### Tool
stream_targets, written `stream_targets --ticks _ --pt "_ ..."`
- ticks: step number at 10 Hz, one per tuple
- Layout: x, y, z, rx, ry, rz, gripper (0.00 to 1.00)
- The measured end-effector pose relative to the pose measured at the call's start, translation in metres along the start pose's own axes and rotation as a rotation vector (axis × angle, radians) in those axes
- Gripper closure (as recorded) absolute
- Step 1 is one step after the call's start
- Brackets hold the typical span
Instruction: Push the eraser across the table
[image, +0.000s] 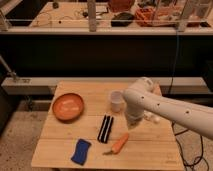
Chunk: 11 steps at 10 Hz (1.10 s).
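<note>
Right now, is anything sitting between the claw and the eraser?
Nothing visible. The claw hangs beside the eraser with bare table between them. The carrot lies nearer the front edge and the cup farther back, both off that line.

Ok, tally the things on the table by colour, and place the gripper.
Orange: 2, bowl and carrot
Black: 1, eraser
Blue: 1, sponge
White: cup, plus small items behind the gripper
Total: more than 5
The gripper hangs right of the eraser, between cup and carrot.

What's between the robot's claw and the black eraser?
Camera view: only bare table separates the eraser from the gripper on its right; the carrot lies lower.
</note>
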Motion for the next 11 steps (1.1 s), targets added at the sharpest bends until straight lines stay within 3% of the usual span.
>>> stream_targets --ticks 1,11 --pt "0.002 -0.001 0.004 -0.002 -0.002 -0.001 1.00" --pt "0.004 -0.019 0.044 -0.001 -0.028 -0.030 1.00"
